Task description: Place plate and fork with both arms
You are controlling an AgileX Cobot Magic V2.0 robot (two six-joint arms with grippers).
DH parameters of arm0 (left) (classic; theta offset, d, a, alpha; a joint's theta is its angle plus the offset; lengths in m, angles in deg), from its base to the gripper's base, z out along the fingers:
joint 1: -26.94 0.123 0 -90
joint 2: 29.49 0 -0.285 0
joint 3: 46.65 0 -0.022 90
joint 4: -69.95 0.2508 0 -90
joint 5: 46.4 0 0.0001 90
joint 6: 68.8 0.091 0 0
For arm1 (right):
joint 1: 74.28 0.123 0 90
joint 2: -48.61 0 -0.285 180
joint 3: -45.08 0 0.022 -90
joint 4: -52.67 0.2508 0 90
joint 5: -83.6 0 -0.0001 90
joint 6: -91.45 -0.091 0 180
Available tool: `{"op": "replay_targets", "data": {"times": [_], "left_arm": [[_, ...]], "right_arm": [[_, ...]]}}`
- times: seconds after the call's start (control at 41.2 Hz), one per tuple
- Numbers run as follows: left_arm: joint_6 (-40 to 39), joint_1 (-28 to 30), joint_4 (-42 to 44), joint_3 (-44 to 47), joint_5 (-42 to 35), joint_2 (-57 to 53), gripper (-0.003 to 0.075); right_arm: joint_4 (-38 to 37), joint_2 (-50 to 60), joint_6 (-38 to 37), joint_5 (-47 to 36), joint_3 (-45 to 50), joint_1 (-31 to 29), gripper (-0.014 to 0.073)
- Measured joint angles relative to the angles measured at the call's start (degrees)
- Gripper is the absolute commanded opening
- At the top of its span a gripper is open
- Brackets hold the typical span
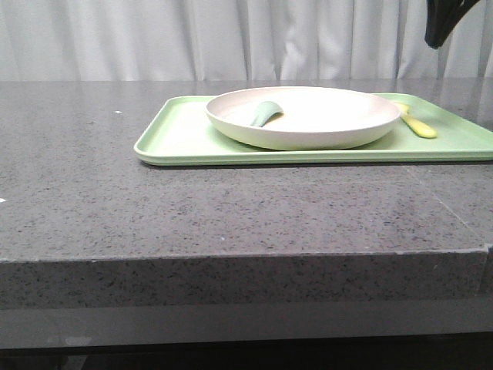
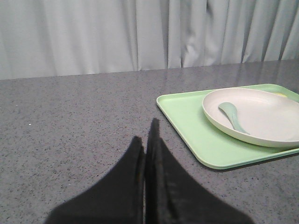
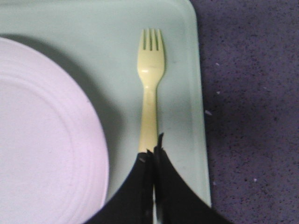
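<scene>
Front view shows us the plate [image 1: 308, 116], holding a grey-green utensil [image 1: 265, 114], and the fork [image 1: 417, 122] beside it on the green tray [image 1: 177, 139]. Our left gripper [image 2: 148, 135] and right gripper [image 3: 154, 150] are pressed together, empty.

I look over a grey speckled stone table [image 1: 231, 208] with a thick front edge and a darker ledge beneath. Behind it a pale grey-white curtain [image 1: 192, 38] hangs in soft vertical folds, evenly lit, filling the whole backdrop
</scene>
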Motion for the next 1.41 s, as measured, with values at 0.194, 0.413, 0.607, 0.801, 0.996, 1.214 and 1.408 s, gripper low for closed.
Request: {"op": "replay_targets", "data": {"times": [0.194,0.413,0.607,0.801,0.996,1.214,1.408], "left_arm": [[0.0,0.0,0.0,0.0,0.0,0.0,-0.0018],[0.0,0.0,0.0,0.0,0.0,0.0,-0.0018],[0.0,0.0,0.0,0.0,0.0,0.0,-0.0018],[0.0,0.0,0.0,0.0,0.0,0.0,-0.0018],[0.0,0.0,0.0,0.0,0.0,0.0,-0.0018],[0.0,0.0,0.0,0.0,0.0,0.0,-0.0018],[0.0,0.0,0.0,0.0,0.0,0.0,-0.0018]], "right_arm": [[1.1,3.6,0.8,0.0,0.0,0.0,-0.0061],[1.2,11.4,2.8,0.3,0.0,0.0,-0.0061],[1.4,20.2,4.5,0.5,2.7,0.0,-0.0061],[1.4,31.6,6.2,-1.6,14.1,0.0,-0.0061],[1.4,46.4,7.7,-12.1,30.6,0.0,-0.0061],[1.4,63.8,10.4,-24.8,49.9,0.0,-0.0061],[1.4,81.1,10.6,-33.3,64.9,0.0,-0.0061]]}}
